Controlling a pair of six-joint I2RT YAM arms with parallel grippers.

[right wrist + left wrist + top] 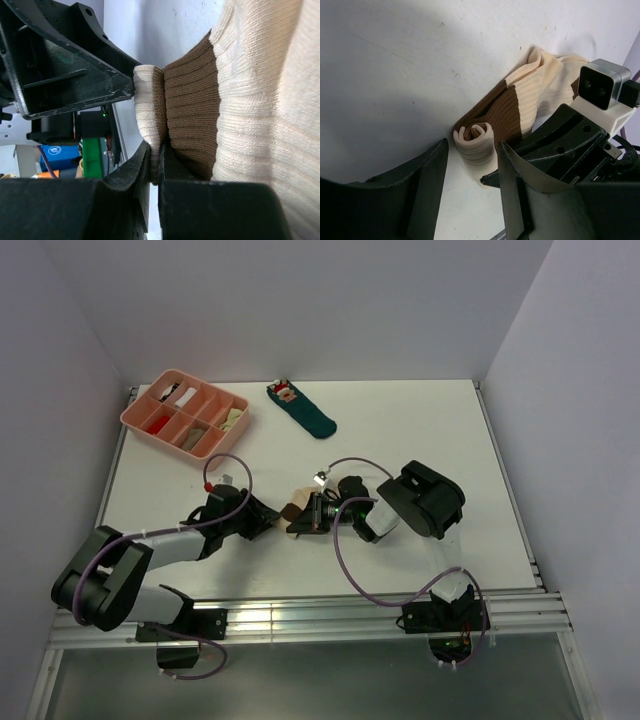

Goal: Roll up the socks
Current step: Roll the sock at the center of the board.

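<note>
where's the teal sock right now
In the top view the teal sock lies near the far edge of the table, just right of the pink tray.

You're getting bright, even overhead light; soft shadows are falling across the tabletop (380, 100), and the sock (250, 125) is showing sharp.

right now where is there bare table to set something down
Bare: the table's far right, between the teal sock and the right wall; also the left strip between the pink tray and the left arm. Crowded: the middle, where the left gripper and right gripper meet at the socks.
</note>
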